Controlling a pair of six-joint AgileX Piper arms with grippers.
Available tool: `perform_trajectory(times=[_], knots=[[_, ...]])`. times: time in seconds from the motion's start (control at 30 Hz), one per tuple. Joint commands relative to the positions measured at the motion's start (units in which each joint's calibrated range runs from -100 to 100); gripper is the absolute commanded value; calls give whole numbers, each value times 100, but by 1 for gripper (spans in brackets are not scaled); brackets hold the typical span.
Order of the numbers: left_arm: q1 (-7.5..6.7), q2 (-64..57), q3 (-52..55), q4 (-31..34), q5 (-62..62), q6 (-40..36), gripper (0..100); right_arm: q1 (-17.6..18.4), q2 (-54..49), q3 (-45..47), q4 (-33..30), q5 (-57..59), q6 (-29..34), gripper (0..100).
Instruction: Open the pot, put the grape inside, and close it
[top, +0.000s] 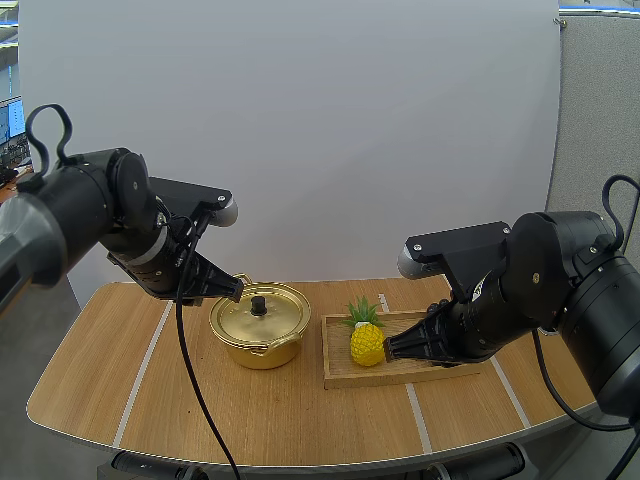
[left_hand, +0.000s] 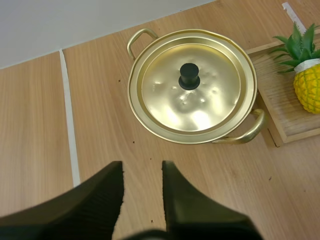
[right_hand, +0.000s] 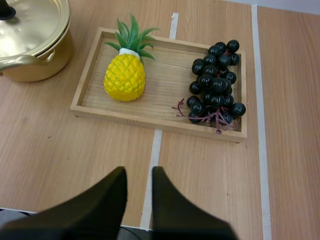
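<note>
Fingers spread and empty, the left gripper (left_hand: 142, 169) sits nearer the lidded golden metal pot (left_hand: 133, 96), its black knob (left_hand: 189, 76) straight ahead. The right gripper (right_hand: 139, 174), also spread, faces the yellow pineapple.

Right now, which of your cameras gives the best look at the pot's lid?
The left wrist view: it looks straight down on the whole lid, black knob included, seated on the pot. The high view shows it at a slant; the right wrist view catches part of it beside the tray.
</note>
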Motion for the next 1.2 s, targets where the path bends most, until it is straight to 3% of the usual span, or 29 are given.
perform_trajectory(times=[0.0, 0.43, 0.5, 0.63, 0.73, 1.17], knots=[[12, 71, -60, -58, -51, 65, 100, -28, 0, -35, 12, -233, 13, 97], [12, 87, -60, -218, -41, 865, 100, -28, 0, -35, 15, -64, 187, 100], [12, 87, -60, -454, -103, 1185, 100, -28, 0, -35, 48, -64, 187, 100], [12, 248, -60, -1531, -124, 2270, 100, -28, 0, -35, 49, -64, 200, 100], [12, 519, -89, -1861, -121, 2661, 100, -28, 0, -35, 49, -64, 200, 100], [12, 2561, -1432, -1801, 4, 2824, 100, -28, 0, -35, 438, -48, 200, 100]])
